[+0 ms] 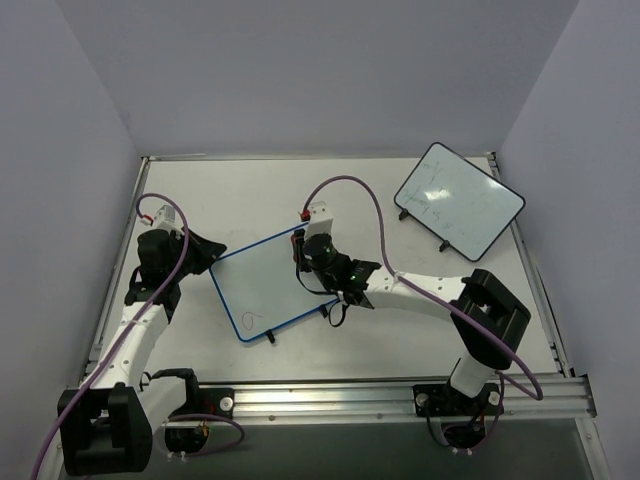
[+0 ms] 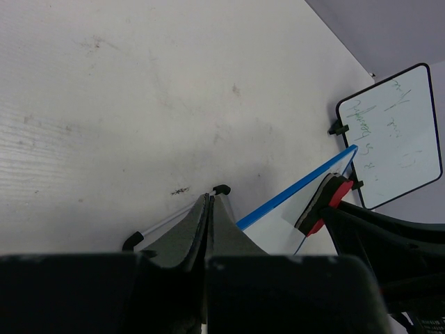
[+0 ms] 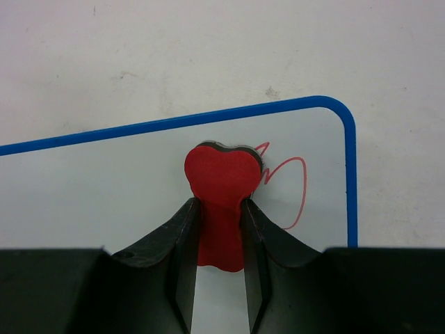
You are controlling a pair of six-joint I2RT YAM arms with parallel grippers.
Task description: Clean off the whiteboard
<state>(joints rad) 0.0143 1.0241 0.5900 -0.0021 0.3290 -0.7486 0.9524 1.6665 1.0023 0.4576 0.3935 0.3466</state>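
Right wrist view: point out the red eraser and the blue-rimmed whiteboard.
red eraser (image 3: pixel 221 177), right wrist view, its rounded front end.
blue-rimmed whiteboard (image 3: pixel 104 195), right wrist view, its white face.

Bright, soft, even light; the arms throw only faint shadows on the table (image 1: pixel 250 190). There is no glare on the whiteboard (image 1: pixel 270 288). In the wrist views the left hand (image 2: pixel 209 202) and right hand (image 3: pixel 221 209) are near-black with little detail. The red eraser (image 3: pixel 222 177) between the right hand's fingers is sharp.
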